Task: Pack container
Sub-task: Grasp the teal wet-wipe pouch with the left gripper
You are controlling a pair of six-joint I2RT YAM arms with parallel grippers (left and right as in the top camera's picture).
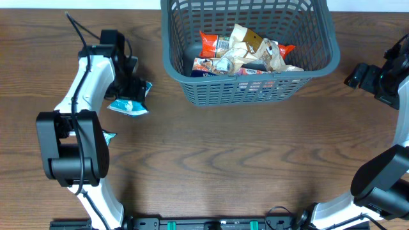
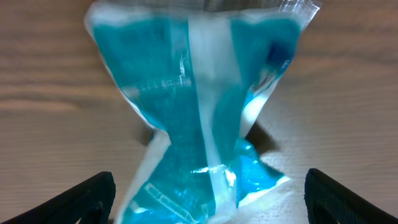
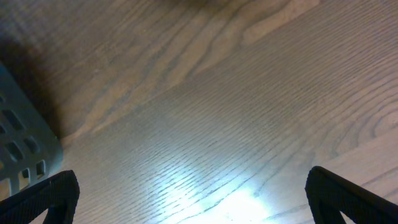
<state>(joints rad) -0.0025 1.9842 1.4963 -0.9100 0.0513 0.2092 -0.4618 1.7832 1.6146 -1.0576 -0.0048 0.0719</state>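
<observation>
Your left gripper (image 1: 132,88) has its jaws wide apart. One dark finger (image 2: 87,199) shows at each bottom corner of the left wrist view. A bright blue packet (image 2: 199,112) lies between the jaws on the wooden table (image 3: 217,93). The packet has a pale stripe down its middle and looks pinched in at its waist. You cannot tell from the pictures if either finger touches it.

Your right gripper (image 3: 191,186) also has its jaws apart, with bare wood between them. A corner of the container (image 3: 18,146) sits just beside one of its fingers, at the left edge of the right wrist view.

The container is a big dark grey basket. It has a thick rim, and its walls are full of small slots in rows. It stands upright at the far side of the table, between your two grippers and well apart from the left jaws. Inside it lies a pile of snack packets (image 1: 246,51), red, orange, brown and white.
</observation>
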